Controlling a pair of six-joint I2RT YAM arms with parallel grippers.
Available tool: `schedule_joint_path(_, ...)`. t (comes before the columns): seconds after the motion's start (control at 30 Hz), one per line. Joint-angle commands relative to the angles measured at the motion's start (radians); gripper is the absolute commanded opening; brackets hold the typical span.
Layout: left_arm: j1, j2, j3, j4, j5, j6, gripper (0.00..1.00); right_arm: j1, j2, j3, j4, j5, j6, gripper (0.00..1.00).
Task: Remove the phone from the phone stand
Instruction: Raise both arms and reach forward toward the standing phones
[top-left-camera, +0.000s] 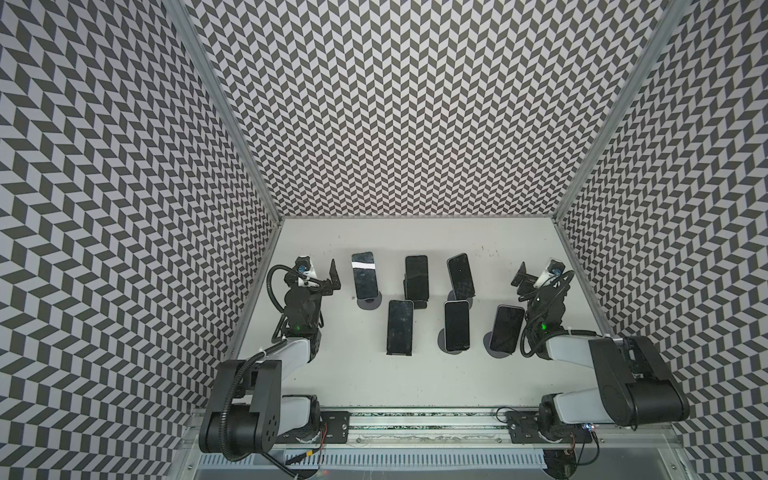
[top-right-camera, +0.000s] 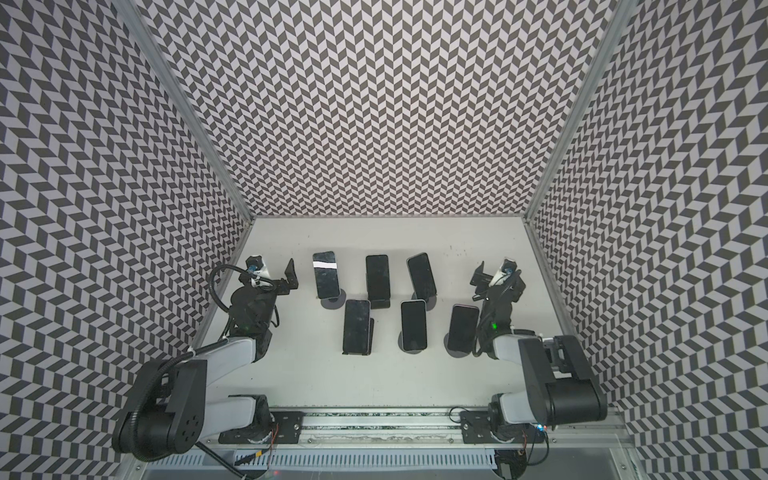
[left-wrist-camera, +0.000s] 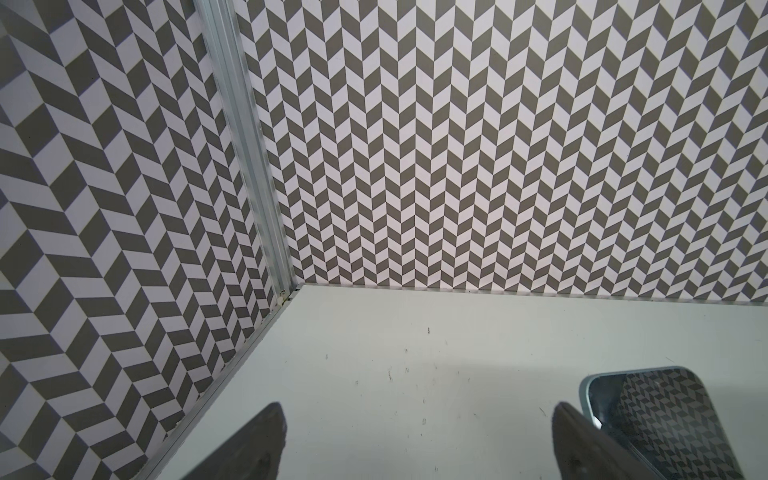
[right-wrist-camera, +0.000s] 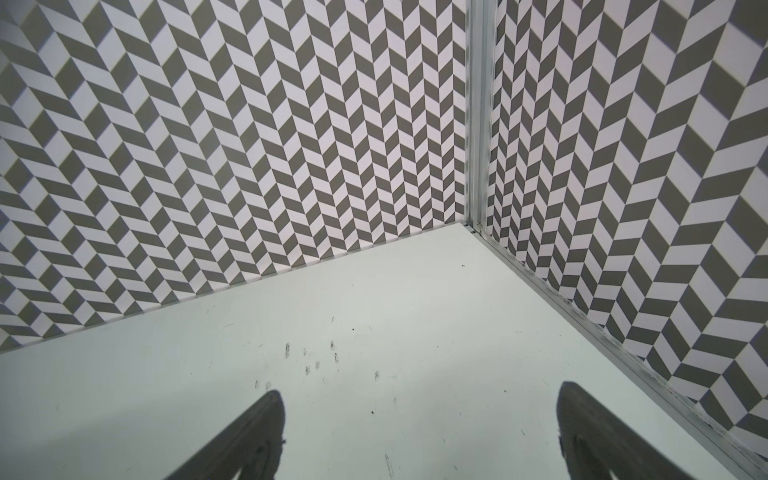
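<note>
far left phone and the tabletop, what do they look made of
Far left phone: glossy glass front, likely; it mirrors a bright strip and, in the left wrist view, the chevrons of the wall. Tabletop: matte white, perhaps laminate or painted board; scuffed, no reflections.

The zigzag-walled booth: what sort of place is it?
Probably a robot test booth: two arms mounted on a rail, six phones propped on stands on a white table, patterned walls all round.

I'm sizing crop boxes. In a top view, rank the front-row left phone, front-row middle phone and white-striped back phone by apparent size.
1. Front-row left phone
2. Front-row middle phone, close behind
3. White-striped back phone; farther away, so true size unsure
</note>
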Motion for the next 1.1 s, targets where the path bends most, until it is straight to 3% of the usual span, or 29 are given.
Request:
schedule_joint_path(0.0,-0.011,-0.03,0.057,-0.07,-0.021,-0.011,1.0,-0.005,-0.053,0.027,0.006,0.031,0.013,0.99)
schedule_joint_path(0.33,-0.045,-0.128,0.238,-0.369,-0.07,0.024,1.0,-0.006,-0.135,0.229,-0.263,0.069,0.013,0.99)
schedule_joint_path(0.53,-0.07,-0.22,0.314,-0.476,-0.076,0.014,0.97,-0.004,-0.187,0.415,-0.508,-0.008,0.084,0.99)
schedule_joint_path(0.63,-0.095,-0.255,0.379,-0.563,-0.069,-0.022,0.95,-0.004,-0.208,0.537,-0.714,-0.05,0.154,0.99)
schedule_joint_path(0.77,-0.168,-0.279,0.477,-0.684,-0.091,-0.068,0.92,-0.002,-0.237,0.692,-0.973,-0.152,0.245,1.0)
schedule_joint_path(0.9,-0.255,-0.276,0.584,-0.805,-0.104,-0.153,0.87,0.011,-0.312,0.73,-1.085,-0.233,0.378,0.95)
schedule_joint_path(1.07,-0.449,-0.255,0.719,-0.965,-0.185,-0.21,0.84,0.042,-0.347,0.81,-1.27,-0.324,0.414,0.92)
